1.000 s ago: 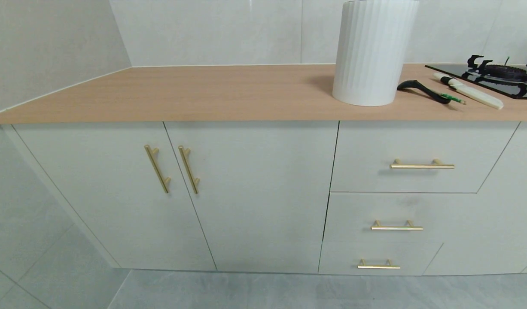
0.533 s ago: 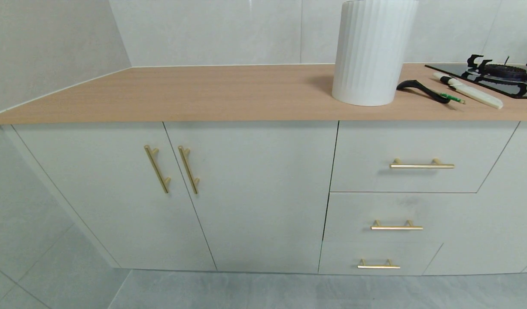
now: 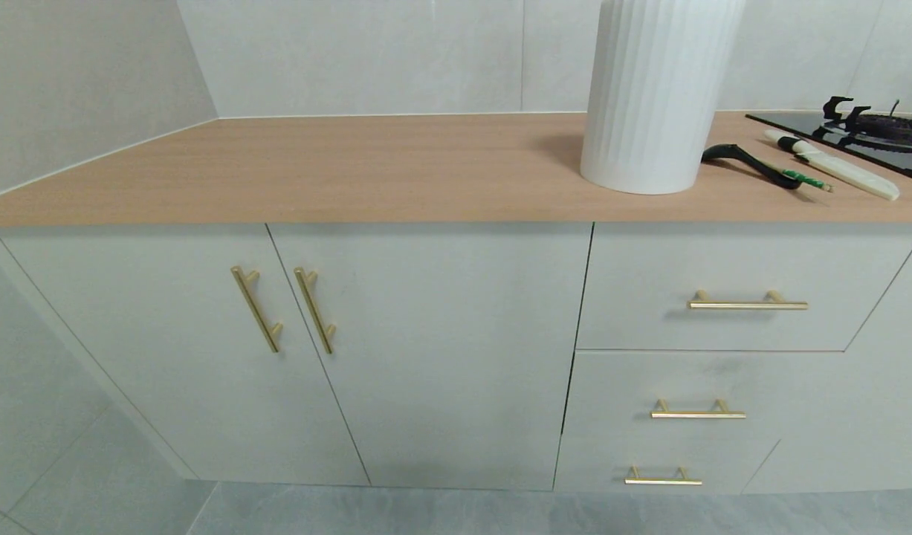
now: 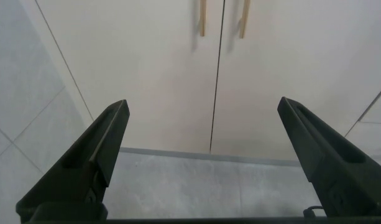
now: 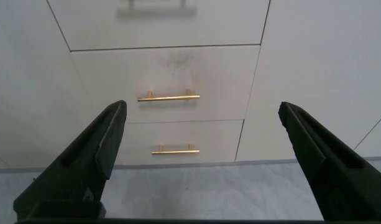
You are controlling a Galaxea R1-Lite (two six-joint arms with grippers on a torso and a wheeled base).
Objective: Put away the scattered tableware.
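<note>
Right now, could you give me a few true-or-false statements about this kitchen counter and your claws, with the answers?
The white ribbed container stands upright on the counter. True.
The top drawer is pulled open. False: it is shut, like the two below.
The left claw and right claw are both open. True.
The black utensil lies inside the container. False: it lies on the counter beside it.

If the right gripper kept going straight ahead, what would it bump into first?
The right gripper would probably meet the front of the middle drawer, beside its gold handle; depth is hard to judge.
</note>
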